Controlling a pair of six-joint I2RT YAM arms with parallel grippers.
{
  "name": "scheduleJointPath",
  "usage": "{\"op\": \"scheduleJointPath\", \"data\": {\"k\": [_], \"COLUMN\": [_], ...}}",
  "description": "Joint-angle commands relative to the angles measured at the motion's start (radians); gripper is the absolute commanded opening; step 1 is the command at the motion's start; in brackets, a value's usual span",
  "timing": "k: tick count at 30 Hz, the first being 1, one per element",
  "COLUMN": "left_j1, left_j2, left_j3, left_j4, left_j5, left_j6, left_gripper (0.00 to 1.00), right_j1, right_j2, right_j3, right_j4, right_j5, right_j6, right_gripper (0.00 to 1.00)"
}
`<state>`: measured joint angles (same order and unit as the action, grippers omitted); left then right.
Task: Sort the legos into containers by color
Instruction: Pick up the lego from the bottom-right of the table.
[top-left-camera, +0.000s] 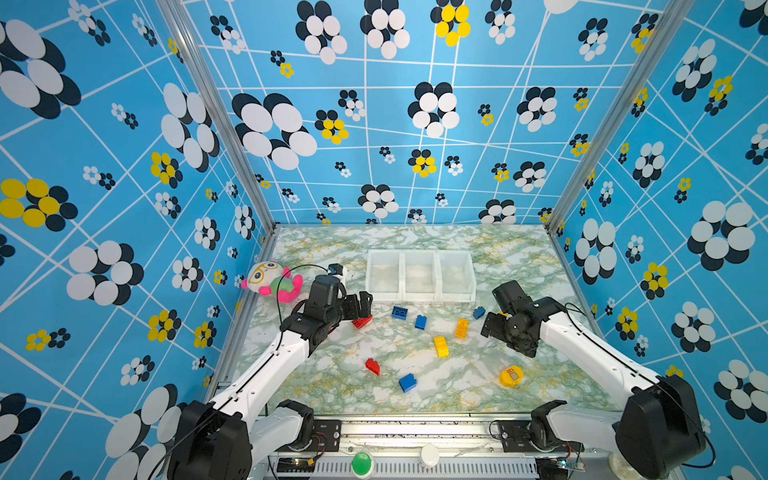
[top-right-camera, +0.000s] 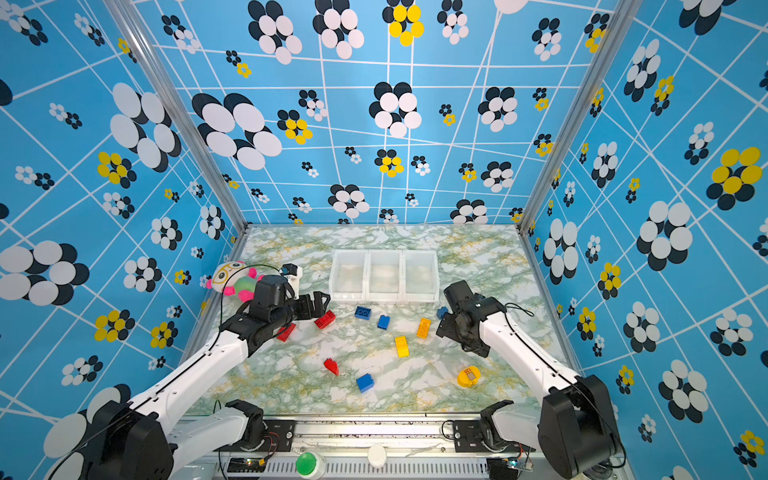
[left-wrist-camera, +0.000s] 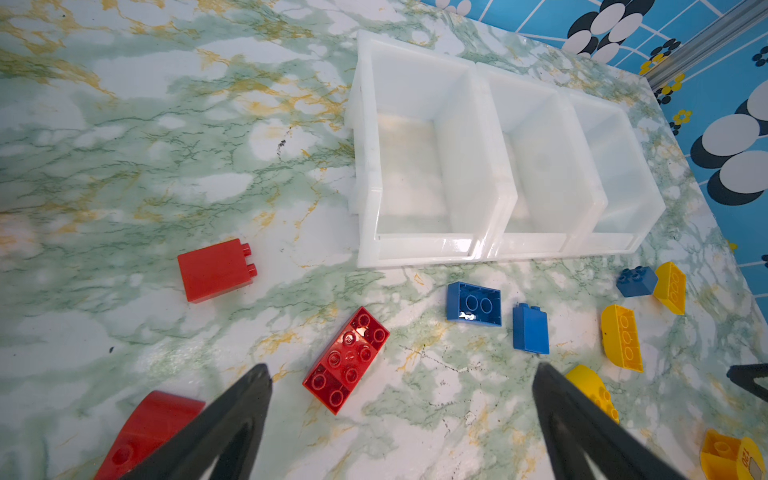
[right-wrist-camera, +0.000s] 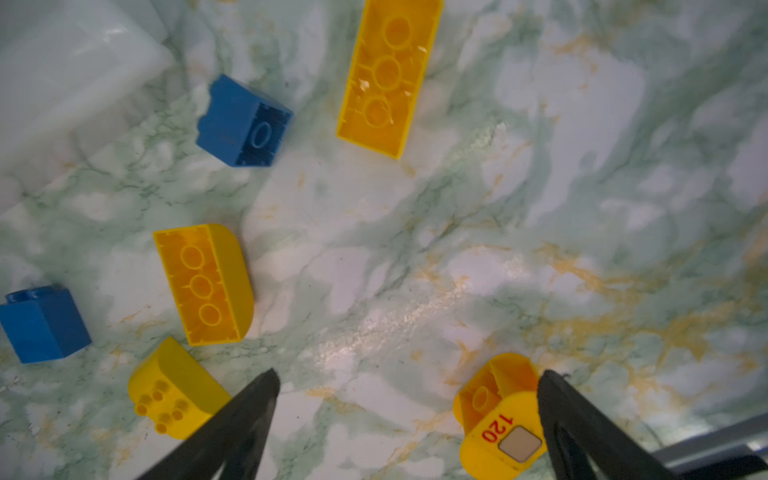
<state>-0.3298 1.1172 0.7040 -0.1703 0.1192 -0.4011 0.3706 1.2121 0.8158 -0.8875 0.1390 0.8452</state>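
Three white containers (top-left-camera: 419, 276) (top-right-camera: 384, 276) (left-wrist-camera: 490, 249) stand in a row at the back, nothing showing in them. Legos lie loose on the marble table in front of them: red (top-left-camera: 372, 366) (left-wrist-camera: 347, 359), blue (top-left-camera: 399, 312) (right-wrist-camera: 243, 122), yellow (top-left-camera: 441, 347) (right-wrist-camera: 203, 284), and a round yellow piece (top-left-camera: 510, 376) (right-wrist-camera: 498, 424). My left gripper (top-left-camera: 361, 307) (left-wrist-camera: 401, 370) hangs open over a red brick (top-right-camera: 325, 320), left of the containers' front. My right gripper (top-left-camera: 496, 309) (right-wrist-camera: 407, 374) is open above the table's right side and holds nothing.
A pink-and-green plush toy (top-left-camera: 272, 282) lies at the back left, behind the left arm. Patterned blue walls close in the table on three sides. A metal rail with a green button (top-left-camera: 361, 463) runs along the front edge.
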Motion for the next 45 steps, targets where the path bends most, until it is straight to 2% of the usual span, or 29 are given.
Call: {"op": "scheduleJointPath", "data": {"k": [1,5,9,12,15,18,23,27,29,31,35,40,45], "left_j1": [-0.009,-0.012,-0.016,-0.018,-0.022,-0.023,-0.025,-0.027,-0.029,-0.032,-0.034,-0.035,-0.037], "left_j2": [-0.001,-0.002,-0.001,0.002,0.003,0.001,-0.001,-0.003,-0.003,-0.003,-0.005,-0.011,-0.017], "left_j3": [0.012,0.017,0.018,0.019,0.020,0.023,0.025,0.026,0.026,0.028,0.030,0.031,0.020], "left_j4": [-0.032,-0.043,-0.048,-0.051,-0.055,-0.062,-0.069,-0.069,-0.070,-0.071,-0.078,-0.089,-0.090], "left_j5": [-0.016,-0.019,-0.022,-0.022,-0.024,-0.029,-0.033,-0.036,-0.037,-0.038,-0.040,-0.043,-0.042], "left_j6": [-0.008,-0.006,-0.006,-0.009,-0.010,-0.011,-0.011,-0.016,-0.017,-0.016,-0.016,-0.016,-0.028], "left_gripper": [0.99,0.99,0.99,0.99,0.99,0.99,0.99,0.99,0.99,0.99,0.99,0.99,0.99], "right_j1": [-0.001,-0.001,-0.002,-0.001,-0.001,-0.001,-0.001,-0.001,-0.002,-0.001,-0.001,-0.001,0.009], "right_j2": [-0.059,-0.108,-0.153,-0.171,-0.179,-0.179,-0.188,-0.183,-0.182,-0.184,-0.184,-0.181,-0.166], "right_j3": [-0.064,-0.106,-0.154,-0.202,-0.281,-0.322,-0.311,-0.310,-0.315,-0.323,-0.323,-0.311,-0.253], "right_j4": [-0.074,-0.147,-0.144,-0.107,-0.016,0.034,0.024,0.024,0.029,0.039,0.047,0.048,0.041], "right_j5": [-0.042,-0.028,-0.035,-0.053,-0.126,-0.140,-0.091,-0.062,-0.052,-0.046,-0.031,-0.032,-0.022], "right_j6": [0.171,0.284,0.373,0.432,0.492,0.524,0.525,0.512,0.509,0.509,0.498,0.469,0.406], "right_gripper": [0.99,0.99,0.99,0.98,0.94,0.88,0.80,0.78,0.73,0.63,0.56,0.40,0.34]}}
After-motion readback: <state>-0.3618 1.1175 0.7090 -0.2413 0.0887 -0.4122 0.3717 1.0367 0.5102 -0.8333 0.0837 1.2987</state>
